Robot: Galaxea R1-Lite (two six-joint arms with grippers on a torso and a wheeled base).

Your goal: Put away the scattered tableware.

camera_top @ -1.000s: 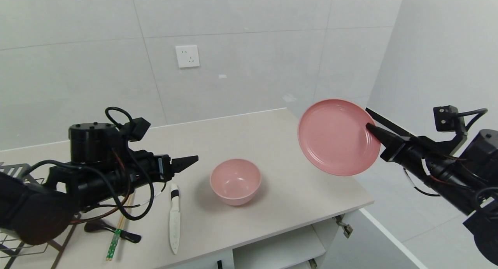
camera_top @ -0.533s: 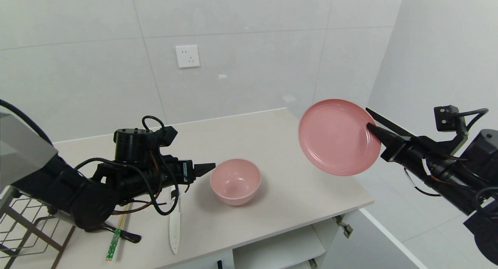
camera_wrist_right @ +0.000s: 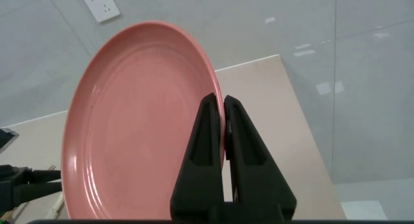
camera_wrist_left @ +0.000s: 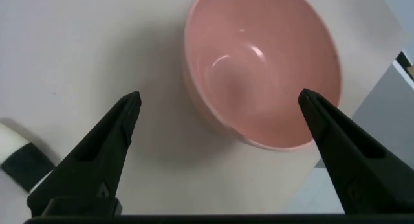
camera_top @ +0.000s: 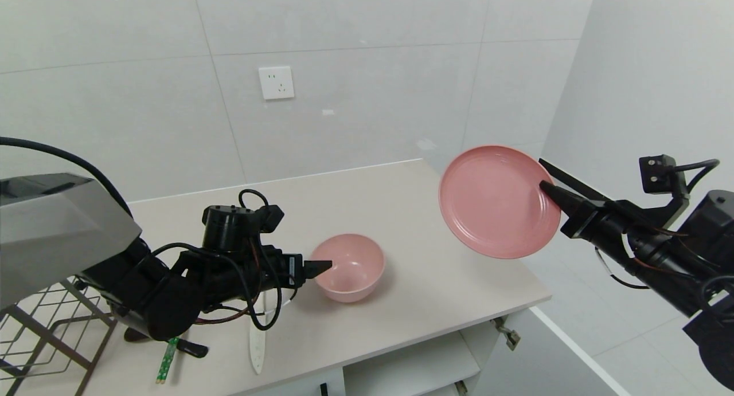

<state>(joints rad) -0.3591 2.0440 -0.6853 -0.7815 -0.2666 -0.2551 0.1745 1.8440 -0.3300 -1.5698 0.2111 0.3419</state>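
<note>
a glossy pink bowl (camera_top: 351, 267) is sitting upright mid-counter (camera_top: 436, 281), with the left hand (camera_top: 327, 264) hanging released, its tips wide apart, just beside the rim at the bowl's 9 o'clock. the right hand (camera_top: 543, 175) is grasping the ridged rim of a matching round pink plate (camera_top: 493, 201), which is tilting steeply in the air at the bowl's 2 o'clock.

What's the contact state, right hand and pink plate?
Touching. The right wrist view shows the right hand shut on the rim of the pink plate, one finger on each face.
</note>
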